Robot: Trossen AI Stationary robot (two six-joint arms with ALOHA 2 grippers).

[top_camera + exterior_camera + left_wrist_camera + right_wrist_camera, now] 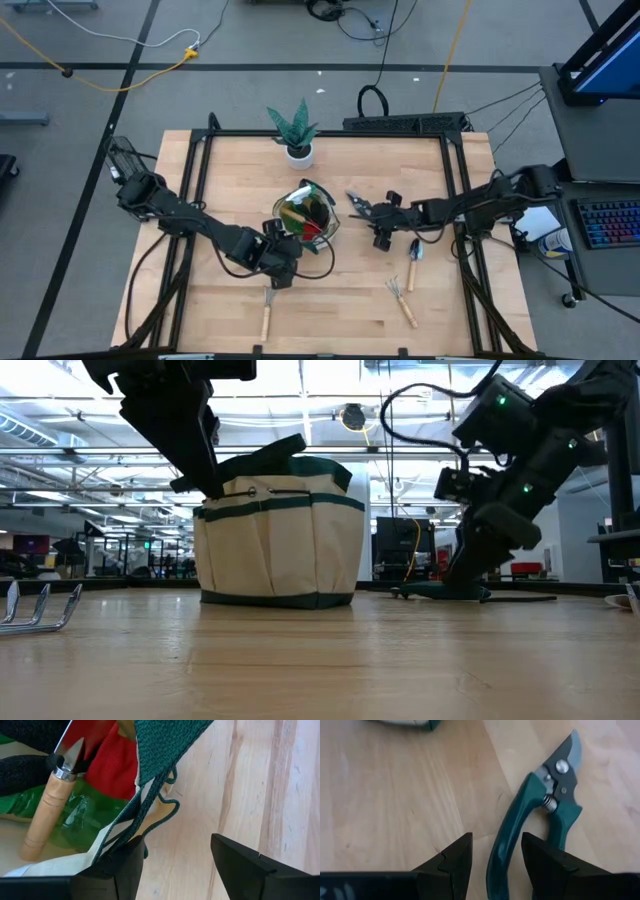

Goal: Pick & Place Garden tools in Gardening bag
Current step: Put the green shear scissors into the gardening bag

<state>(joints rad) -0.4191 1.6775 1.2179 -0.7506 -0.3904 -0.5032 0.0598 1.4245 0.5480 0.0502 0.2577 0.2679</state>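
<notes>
the pruning shears (540, 815), lying on the bench (340, 310) right of centre, are straddled at one handle by the open, empty right pincer (496, 857), so a skewed closure could push them away.

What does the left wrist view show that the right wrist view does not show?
Only the left wrist view: the bag's inside, with a wooden tool handle, the red glove and something green; open left gripper at the bag's green rim. Only the right wrist view: green-handled pruning shears, one handle between the open right gripper's fingers. Both: the wooden table.
</notes>
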